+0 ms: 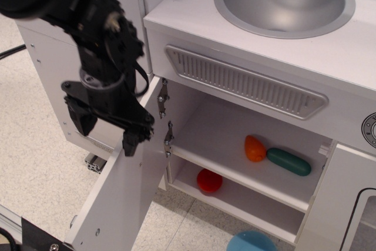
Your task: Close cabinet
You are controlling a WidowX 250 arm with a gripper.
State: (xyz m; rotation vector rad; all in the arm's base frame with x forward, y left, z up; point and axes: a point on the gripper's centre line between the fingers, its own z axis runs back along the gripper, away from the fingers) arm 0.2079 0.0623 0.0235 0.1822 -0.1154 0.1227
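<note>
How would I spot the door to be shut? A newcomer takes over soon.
Start at the round metal sink and drop to the open compartment with one shelf. The cabinet door hangs on two metal hinges at its left edge, swung wide outward, unlike the closed doors nearby.

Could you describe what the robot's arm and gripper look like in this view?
The arm is matte black throughout, with a bulky rounded body and a black cable looping beside the wrist. The gripper is black too, a wide crossbar ending in two short, blocky fingers. No markings are legible.

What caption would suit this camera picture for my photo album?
Open gripper hovers above the wide-open cabinet door; toy food sits on the shelf below the sink.
</note>
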